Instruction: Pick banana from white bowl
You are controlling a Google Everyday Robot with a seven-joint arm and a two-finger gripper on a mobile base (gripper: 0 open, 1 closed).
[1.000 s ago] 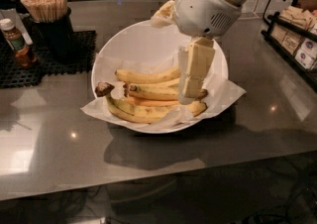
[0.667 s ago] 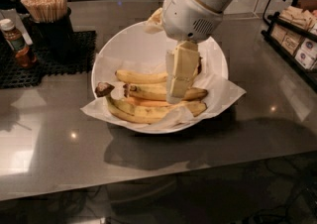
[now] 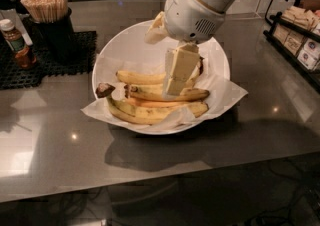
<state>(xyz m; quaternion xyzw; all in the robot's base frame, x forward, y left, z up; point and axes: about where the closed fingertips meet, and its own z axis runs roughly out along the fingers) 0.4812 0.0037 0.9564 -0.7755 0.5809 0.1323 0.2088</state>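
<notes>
Hovering inside the white bowl [image 3: 131, 40], my end effector [image 3: 174, 89] is pointing steeply down, its cream-coloured tip sitting over the middle of the fruit pile. It is mostly open and not gripping anything, and I cannot tell whether it is closing or whether it is touching the fruit.

My thick white arm is coming in over the bowl's far right rim and is hiding that part of the rim. The bowl's left wall is showing bare above the fruit. A white paper liner [image 3: 226, 95] is spilling over the bowl's near and right edges onto the surface [image 3: 150, 170]. A broad stretch of grey surface is lying on the bowl's near side. To the bowl's left, a black mat [image 3: 75, 60] is carrying a dark cup of wooden sticks [image 3: 47, 7] and a small sauce bottle [image 3: 15, 42]. A black wire rack [image 3: 300, 35] is standing well apart to the bowl's right.

The banana [image 3: 150, 91] is lying almost straight across the bowl's middle, yellow with dark flecks and a short dark stub at its left end, passing directly under my end effector. A curved pair with a big dark stem is lying on its near side.
</notes>
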